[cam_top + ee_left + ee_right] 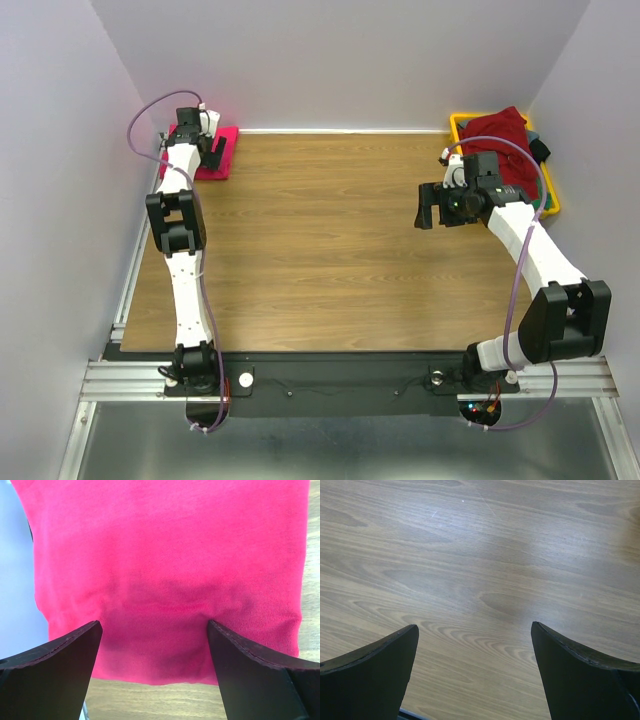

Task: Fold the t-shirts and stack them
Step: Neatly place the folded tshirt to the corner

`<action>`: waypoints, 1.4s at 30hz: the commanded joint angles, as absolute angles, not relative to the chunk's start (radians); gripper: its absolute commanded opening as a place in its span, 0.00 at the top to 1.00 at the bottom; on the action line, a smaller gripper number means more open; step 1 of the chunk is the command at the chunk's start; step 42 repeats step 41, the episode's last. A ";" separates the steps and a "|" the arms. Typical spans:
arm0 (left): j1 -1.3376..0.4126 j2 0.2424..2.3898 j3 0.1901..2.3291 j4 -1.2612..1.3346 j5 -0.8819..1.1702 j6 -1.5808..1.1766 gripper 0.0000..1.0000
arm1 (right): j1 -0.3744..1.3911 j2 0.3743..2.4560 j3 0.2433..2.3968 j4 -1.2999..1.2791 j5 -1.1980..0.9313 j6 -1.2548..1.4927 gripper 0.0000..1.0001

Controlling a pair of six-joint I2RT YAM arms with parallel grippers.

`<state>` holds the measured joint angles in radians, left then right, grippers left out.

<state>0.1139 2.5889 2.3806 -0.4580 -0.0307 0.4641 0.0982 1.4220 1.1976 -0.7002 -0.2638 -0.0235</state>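
The left gripper (155,630) hangs with jaws spread wide, holding nothing. The folded crimson shirt (165,555) lies flat beneath and between them, running on ahead. The right gripper (475,630) is likewise wide open and empty-handed, with the table (470,545) under its jaws. The maroon shirt (500,135) sits heaped in the bin (552,205), well behind those jaws.

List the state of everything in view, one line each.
crimson t-shirt: folded, flat at the far left corner of the table.
maroon t-shirt: crumpled, heaped in the yellow bin.
yellow bin: holding unfolded shirts.
left end effector: open, over the crimson t-shirt.
right end effector: open, empty, over bare table.
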 commanded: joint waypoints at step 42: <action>-0.043 0.902 0.982 -0.410 0.253 0.365 0.02 | 0.095 1.151 1.048 -0.782 -0.307 -0.080 0.00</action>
